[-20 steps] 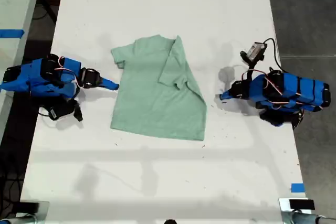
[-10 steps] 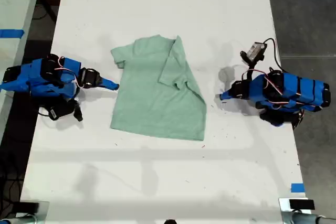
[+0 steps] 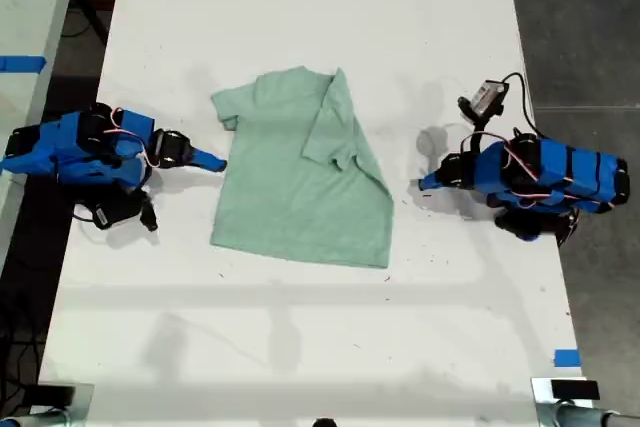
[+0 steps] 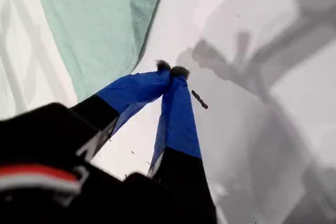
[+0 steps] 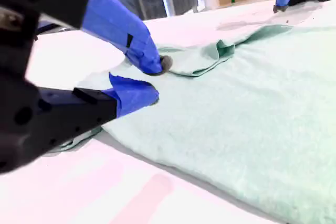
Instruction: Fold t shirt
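1. Jaws: my first gripper (image 4: 170, 69) is clenched on nothing. My second gripper (image 5: 155, 80) is parted at the shirt's edge.
2. Change over the last second: none. Both arms idle, so the fold has not advanced.
3. Shirt (image 3: 300, 187) lies mid-table (image 3: 300, 7), its exterior-view right side folded over.
4. The exterior view shows the whole shirt. Only the second wrist view shows the jaw gap, with one tip resting on cloth.

Blue arms (image 3: 80, 147), black joints, red-white cables.
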Motion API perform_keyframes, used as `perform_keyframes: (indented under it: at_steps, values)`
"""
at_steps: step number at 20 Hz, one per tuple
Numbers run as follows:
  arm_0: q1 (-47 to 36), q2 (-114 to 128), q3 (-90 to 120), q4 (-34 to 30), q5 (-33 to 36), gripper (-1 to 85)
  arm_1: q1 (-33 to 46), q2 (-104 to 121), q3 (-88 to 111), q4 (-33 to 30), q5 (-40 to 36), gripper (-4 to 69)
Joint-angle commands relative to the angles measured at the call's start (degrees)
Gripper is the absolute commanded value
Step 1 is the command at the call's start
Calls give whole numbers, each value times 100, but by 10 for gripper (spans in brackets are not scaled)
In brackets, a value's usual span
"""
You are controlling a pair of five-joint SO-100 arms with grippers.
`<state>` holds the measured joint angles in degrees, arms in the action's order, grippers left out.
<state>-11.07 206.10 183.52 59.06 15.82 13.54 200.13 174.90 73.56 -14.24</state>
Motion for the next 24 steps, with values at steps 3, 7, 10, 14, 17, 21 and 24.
perform_keyframes:
  at_steps: [3,7,10,14,17,21,24]
  values:
    - [53,35,0,-26,606,48,70,97,299,9,0,1]
    - [-35,35,-35,18,-185,51,70,97,299,9,0,1]
    - [729,44,-712,44,-141,54,70,97,299,9,0,1]
    - [993,44,-492,70,-1942,18,70,97,299,9,-9,1]
    - [703,53,-756,-158,-1512,-1,70,97,299,9,-9,1]
    - [149,53,-325,-527,-422,-1,62,97,299,9,-9,1]
    - [501,53,-53,-721,-536,-1,53,97,299,0,-18,1]
